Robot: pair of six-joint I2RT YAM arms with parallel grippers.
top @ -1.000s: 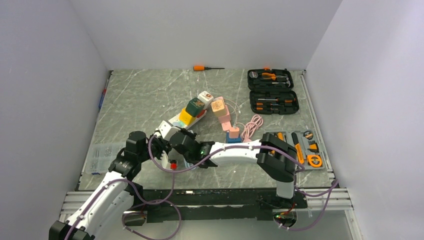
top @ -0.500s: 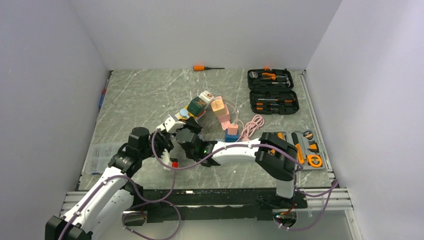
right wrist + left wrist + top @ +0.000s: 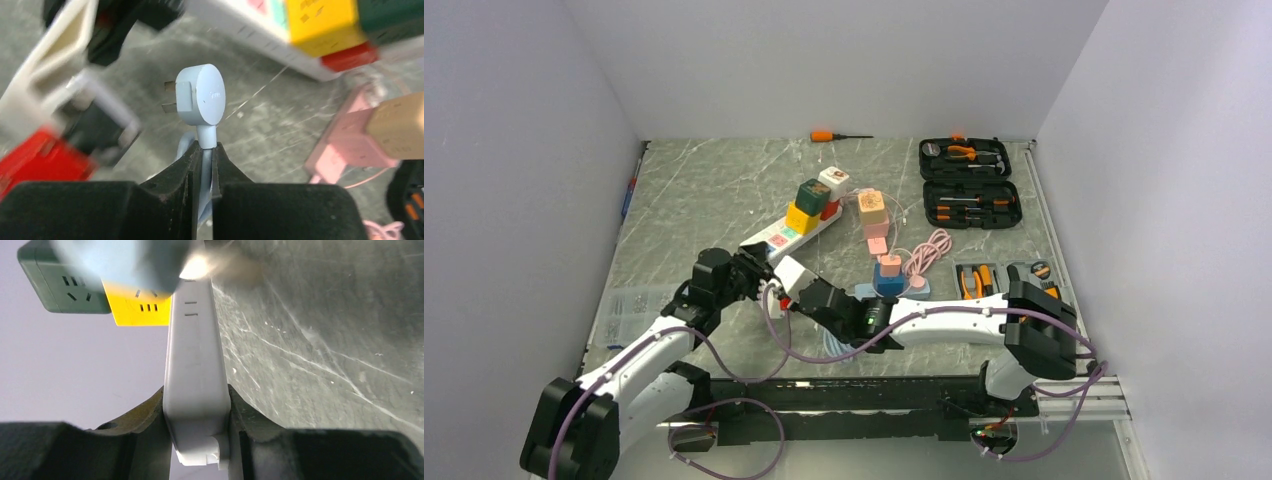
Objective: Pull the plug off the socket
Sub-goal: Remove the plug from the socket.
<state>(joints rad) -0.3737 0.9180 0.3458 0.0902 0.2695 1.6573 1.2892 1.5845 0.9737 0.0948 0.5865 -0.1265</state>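
Right wrist view: my right gripper (image 3: 202, 150) is pinched tight on the neck of the pale-blue plug (image 3: 207, 95). Its round head stands at 12 o'clock above my fingertips, both prongs bare and pointing to 9 o'clock, clear of the white power strip (image 3: 240, 27) crossing at 1 o'clock. Over on the left wrist view, my left gripper (image 3: 197, 410) is clamped on the near end of that strip, jaws pressed against both its sides, with the yellow adapter (image 3: 140, 310) and green adapter (image 3: 60, 287) up at 11 o'clock.
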